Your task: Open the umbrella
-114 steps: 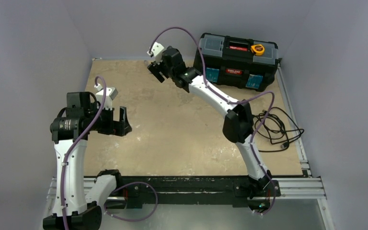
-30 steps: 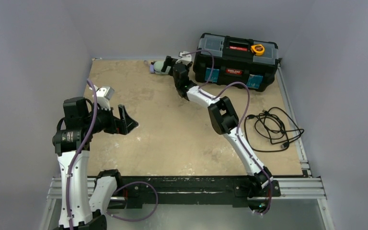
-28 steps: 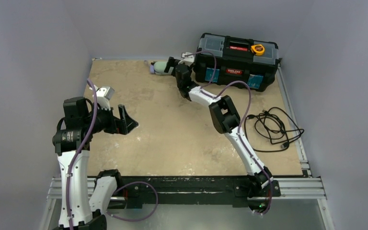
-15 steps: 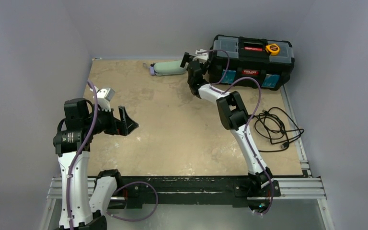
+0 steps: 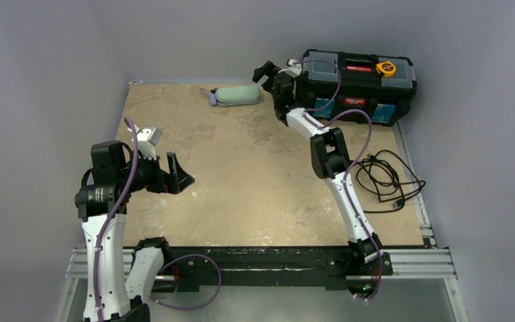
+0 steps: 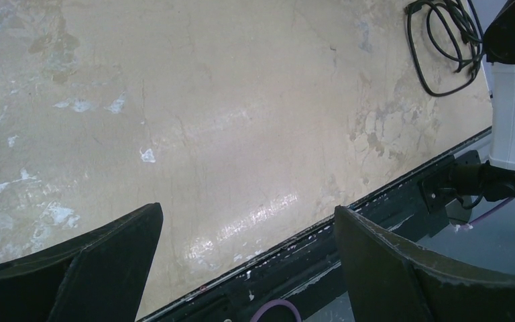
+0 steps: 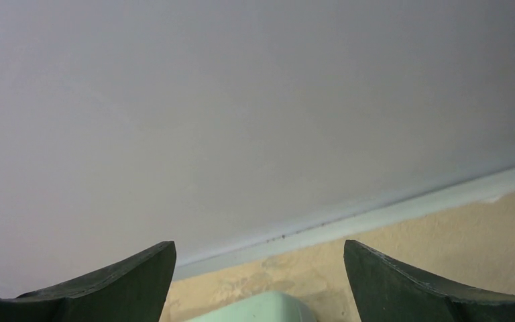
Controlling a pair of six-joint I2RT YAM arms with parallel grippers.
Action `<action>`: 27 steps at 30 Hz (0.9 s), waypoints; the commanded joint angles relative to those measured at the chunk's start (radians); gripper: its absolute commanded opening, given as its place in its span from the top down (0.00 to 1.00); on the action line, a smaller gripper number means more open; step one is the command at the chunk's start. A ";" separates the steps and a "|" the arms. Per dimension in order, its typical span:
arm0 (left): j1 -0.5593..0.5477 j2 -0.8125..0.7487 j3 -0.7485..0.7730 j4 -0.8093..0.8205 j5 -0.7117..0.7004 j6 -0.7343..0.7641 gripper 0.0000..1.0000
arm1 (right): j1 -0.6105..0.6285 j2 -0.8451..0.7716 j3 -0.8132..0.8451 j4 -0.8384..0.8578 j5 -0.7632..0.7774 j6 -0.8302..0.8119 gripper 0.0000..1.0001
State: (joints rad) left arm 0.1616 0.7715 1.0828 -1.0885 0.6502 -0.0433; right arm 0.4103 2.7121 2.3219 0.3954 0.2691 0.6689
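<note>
Umbrella (image 5: 236, 96) wrapped in a mint-green sleeve, lying flat on the table (image 5: 255, 188) to the left of the toolbox (image 5: 359, 74), close to the far wall, long axis running toward the toolbox, a small lavender tab at the end farther from it. Not touched by either claw. Right gripper (image 5: 267, 71) raised just off the toolbox's left end, between toolbox and umbrella, aimed leftward at the far wall; fingers spread apart, nothing between them. From the right wrist, right gripper (image 7: 258, 245) seen as two dark fingertips (image 7: 127, 282) wide apart at the bottom corners, grey wall filling most of the view, and the rounded end of the umbrella (image 7: 268, 310) just showing at the lower edge below the gap. Whether the right arm's wrist touches the toolbox: cannot tell. Left gripper (image 5: 178, 173) well to the left of the toolbox and much nearer the arm bases, held above bare tabletop, fingers likewise spread and empty. From the left wrist, left gripper (image 6: 247, 210) open over mottled beige surface and the table's black near rail. Black cable (image 5: 382, 178) coiled loosely on the table on the near side of the toolbox, below its right half, also visible from the left wrist (image 6: 442, 47). Yellow tape measure (image 5: 385, 67) on the toolbox lid, toward its right end.
</note>
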 commanded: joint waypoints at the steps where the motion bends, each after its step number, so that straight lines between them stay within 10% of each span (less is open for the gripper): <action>1: 0.006 0.005 0.043 -0.009 0.014 -0.028 0.00 | 0.008 0.074 0.067 -0.072 -0.050 0.123 0.01; 11: 0.007 0.020 0.080 -0.035 0.013 -0.020 0.00 | 0.049 0.043 -0.038 -0.042 -0.235 0.224 0.01; 21: 0.006 0.041 0.096 -0.027 -0.006 0.004 0.00 | 0.095 -0.387 -0.705 0.199 -0.635 0.261 0.30; 27: 0.007 0.086 0.091 0.026 0.016 -0.019 0.00 | 0.090 -0.604 -0.910 0.179 -0.722 0.068 0.23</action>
State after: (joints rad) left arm 0.1616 0.8322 1.1446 -1.1229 0.6426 -0.0490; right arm 0.5159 2.2459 1.4395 0.5373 -0.3580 0.8951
